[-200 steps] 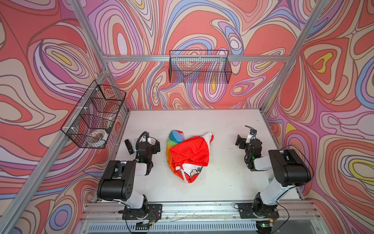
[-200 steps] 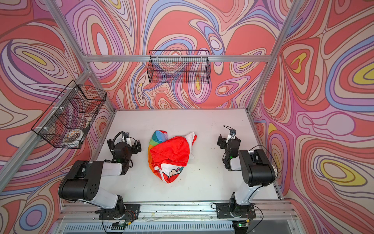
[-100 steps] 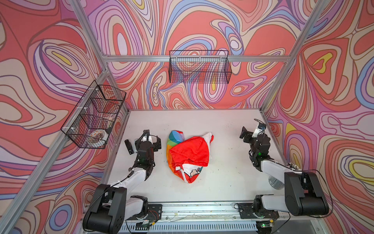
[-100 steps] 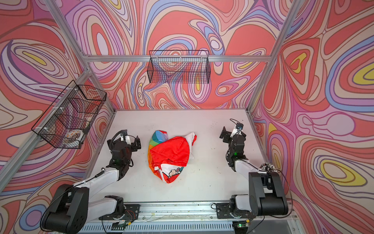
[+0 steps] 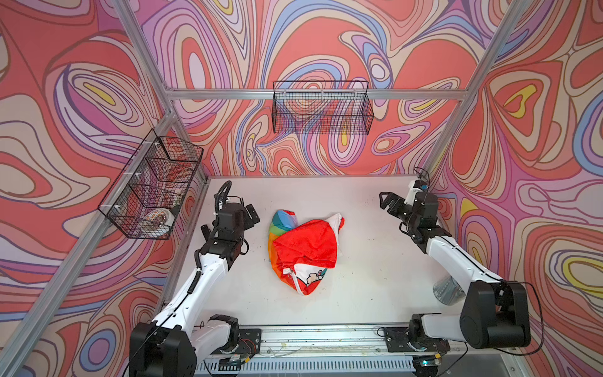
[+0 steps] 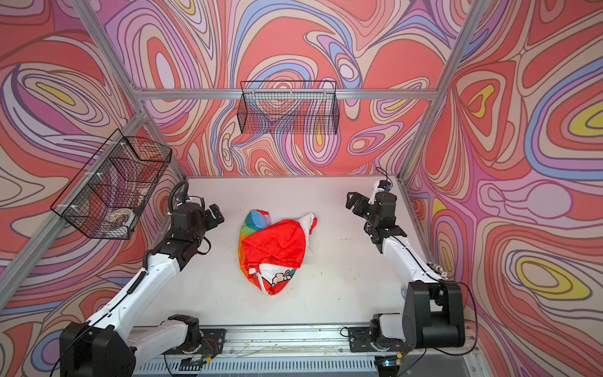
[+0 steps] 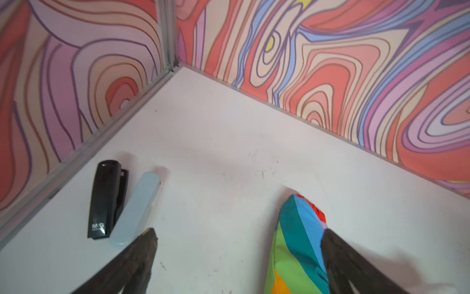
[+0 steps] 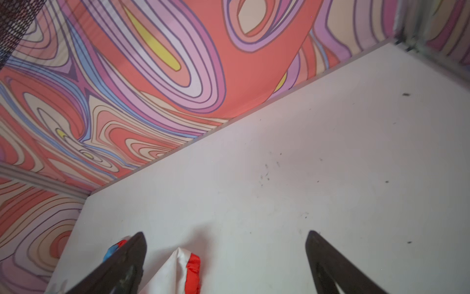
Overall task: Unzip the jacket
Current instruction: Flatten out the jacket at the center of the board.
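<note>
The jacket (image 5: 305, 248) (image 6: 275, 248) lies crumpled in a heap mid-table, red hood on top, rainbow stripes at its left, and a white cartoon panel beside the white zipper (image 5: 295, 277) at the near end. My left gripper (image 5: 252, 213) (image 6: 216, 217) hovers open just left of the heap. In the left wrist view the left gripper (image 7: 239, 231) has the rainbow fabric (image 7: 297, 244) behind one finger. My right gripper (image 5: 386, 200) (image 6: 354, 199) is open, well to the right. In the right wrist view the right gripper (image 8: 225, 233) stands over a white sleeve (image 8: 178, 269) with a red cuff, touching nothing.
A black stapler (image 7: 106, 198) and a pale blue case (image 7: 137, 208) lie by the left wall. Wire baskets hang on the back wall (image 5: 321, 107) and the left wall (image 5: 153, 192). A clear cup (image 5: 447, 290) sits by the right arm.
Both arms have unfolded and stretched out from their bases, lifting the grippers. The right gripper moved toward the back right corner. The jacket has not moved.
</note>
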